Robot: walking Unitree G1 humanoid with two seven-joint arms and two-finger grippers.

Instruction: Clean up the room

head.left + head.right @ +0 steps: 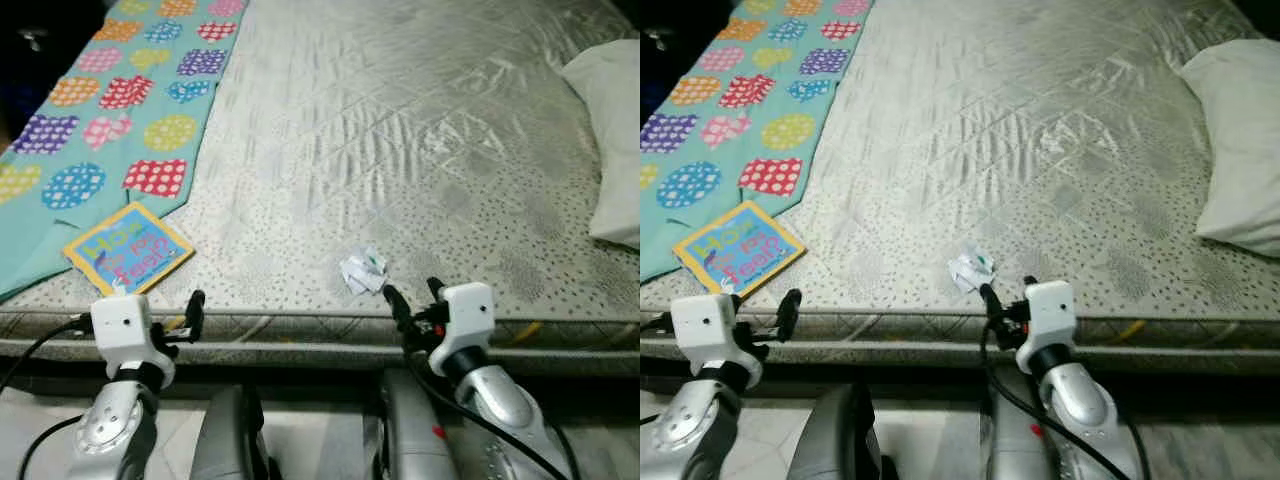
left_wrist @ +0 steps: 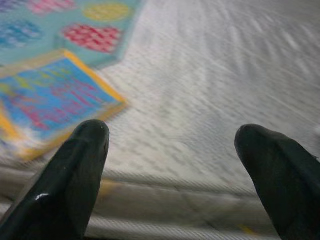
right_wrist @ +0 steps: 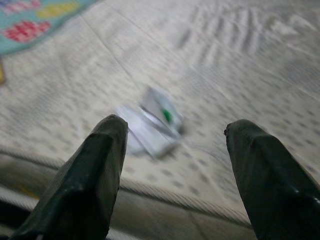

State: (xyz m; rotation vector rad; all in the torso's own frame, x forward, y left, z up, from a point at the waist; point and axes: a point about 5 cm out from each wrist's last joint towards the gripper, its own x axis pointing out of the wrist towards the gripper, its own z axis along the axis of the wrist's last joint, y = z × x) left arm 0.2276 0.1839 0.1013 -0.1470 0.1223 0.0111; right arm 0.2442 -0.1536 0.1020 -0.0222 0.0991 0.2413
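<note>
A crumpled white paper scrap with a small green mark [image 1: 362, 271] lies on the quilted, grey-speckled mattress [image 1: 400, 130] close to its near edge, roughly midway along. The right gripper [image 1: 411, 293] hovers just short of that edge, fingers spread wide, the scrap in line between them but untouched. Near the mattress's near left corner rests a square yellow-bordered blue children's book [image 1: 128, 249]; its title reads roughly "How do you feel?". The left gripper [image 2: 172, 150] is wide open beside it. A teal patchwork quilt with dotted patches [image 1: 110, 90] covers the left side; a white pillow [image 1: 615, 130] lies at the right edge.
</note>
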